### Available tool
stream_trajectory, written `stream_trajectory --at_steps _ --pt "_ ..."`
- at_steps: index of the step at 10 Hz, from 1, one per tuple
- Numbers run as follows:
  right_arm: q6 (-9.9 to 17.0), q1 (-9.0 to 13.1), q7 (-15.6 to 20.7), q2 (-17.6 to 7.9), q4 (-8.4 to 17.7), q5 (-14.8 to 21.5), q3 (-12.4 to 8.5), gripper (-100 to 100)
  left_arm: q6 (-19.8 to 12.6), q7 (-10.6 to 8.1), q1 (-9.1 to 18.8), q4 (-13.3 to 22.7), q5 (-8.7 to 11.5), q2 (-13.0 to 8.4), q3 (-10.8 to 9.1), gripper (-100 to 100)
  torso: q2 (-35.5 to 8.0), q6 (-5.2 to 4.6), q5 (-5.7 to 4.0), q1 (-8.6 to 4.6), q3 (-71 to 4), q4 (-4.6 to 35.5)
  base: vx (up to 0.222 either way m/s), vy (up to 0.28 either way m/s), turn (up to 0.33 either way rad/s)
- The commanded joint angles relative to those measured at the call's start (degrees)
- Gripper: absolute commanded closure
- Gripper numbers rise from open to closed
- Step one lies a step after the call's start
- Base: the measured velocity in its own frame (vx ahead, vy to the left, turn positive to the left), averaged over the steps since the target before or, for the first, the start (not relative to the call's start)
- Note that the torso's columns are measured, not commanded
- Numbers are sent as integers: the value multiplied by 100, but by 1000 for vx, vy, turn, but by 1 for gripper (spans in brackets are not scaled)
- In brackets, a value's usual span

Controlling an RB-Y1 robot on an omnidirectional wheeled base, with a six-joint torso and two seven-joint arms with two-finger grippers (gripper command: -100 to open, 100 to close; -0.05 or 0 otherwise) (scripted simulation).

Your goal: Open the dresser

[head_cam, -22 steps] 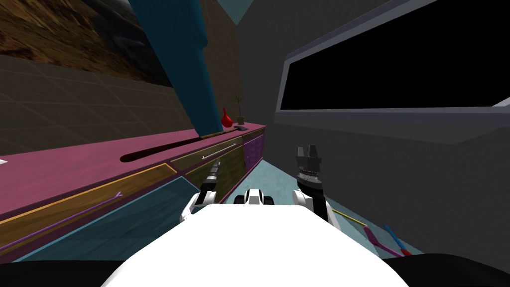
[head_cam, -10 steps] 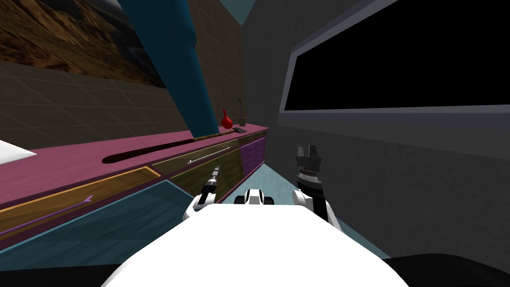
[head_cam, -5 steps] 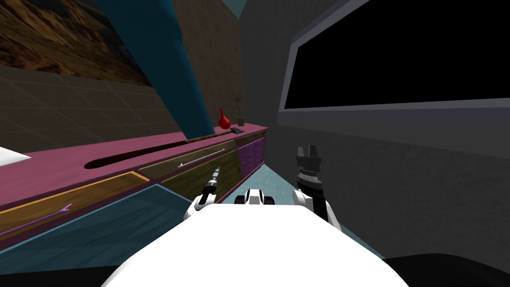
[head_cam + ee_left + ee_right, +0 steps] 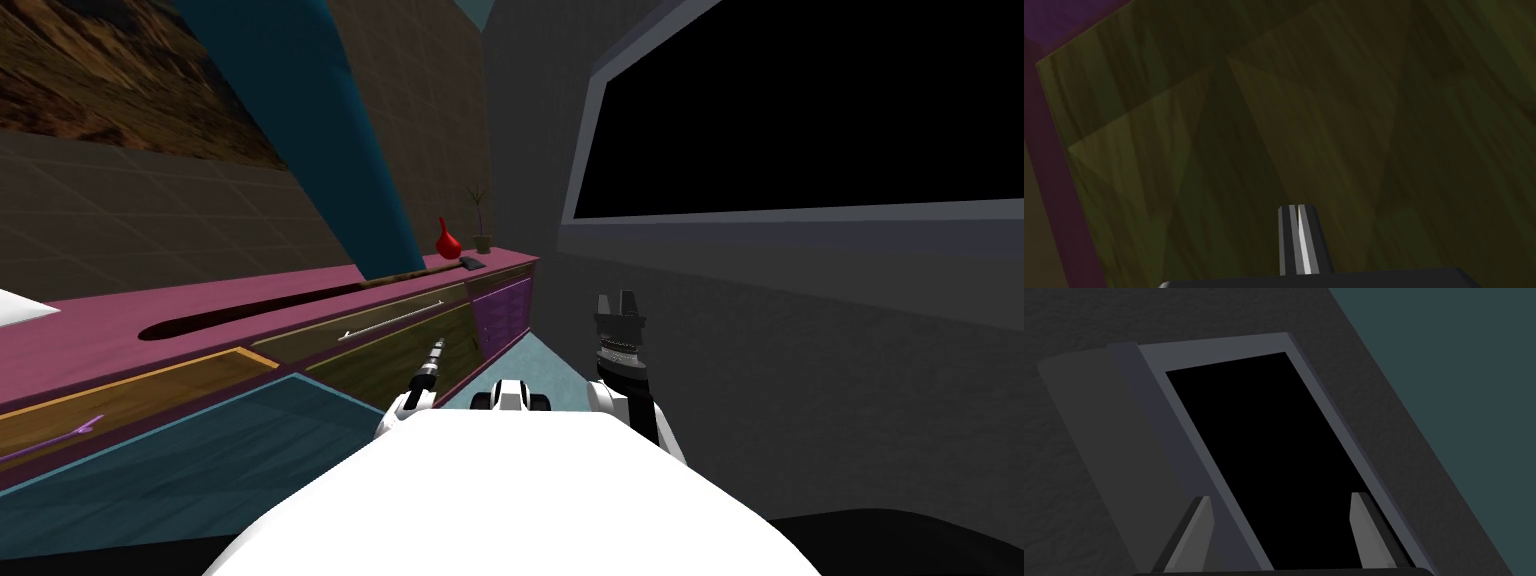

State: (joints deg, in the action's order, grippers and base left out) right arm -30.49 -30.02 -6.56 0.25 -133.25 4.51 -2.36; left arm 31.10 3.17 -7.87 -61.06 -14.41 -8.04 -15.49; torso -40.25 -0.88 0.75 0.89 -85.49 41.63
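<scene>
white arms (image 4: 402,412), dark ribbed wrist (image 4: 620,352) (light grey blade fingers (image 4: 1196,538))

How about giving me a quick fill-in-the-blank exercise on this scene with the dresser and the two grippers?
1. The left gripper, facing an olive drawer front, has its fingers ___.
2. The right gripper, raised away from the dresser, has its fingers ___.
3. On the dresser's far end, the vase beside the potted plant is ___ in colour.

Missing words: shut; open; red.
</scene>
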Motion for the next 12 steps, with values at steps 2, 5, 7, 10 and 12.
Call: stream_trajectory --at_steps 2,5,7,10,12 --pt "0 1 0 0 0 0 0 0 -49 -1 184 583 -140 13 -56 -100 -13 -2 10 19 12 2 73 -86 67" --pt "0 1 0 0 0 0 0 0 -12 24 379 1042 -305 27 -179 -100 -73 38 -21 -23 38 21 68 -102 61" --pt "0 1 0 0 0 0 0 0 6 35 469 1418 -382 25 -236 -100 -103 55 -32 -27 53 29 101 -114 69" --pt "0 0 0 0 0 0 0 0 54 65 703 2031 -582 -15 -386 -100 -206 88 -77 -98 94 66 133 -145 136" --pt "0 2 0 0 0 0 0 0 67 73 766 2282 -636 -39 -427 -100 -232 86 -74 -81 110 73 53 -105 44"
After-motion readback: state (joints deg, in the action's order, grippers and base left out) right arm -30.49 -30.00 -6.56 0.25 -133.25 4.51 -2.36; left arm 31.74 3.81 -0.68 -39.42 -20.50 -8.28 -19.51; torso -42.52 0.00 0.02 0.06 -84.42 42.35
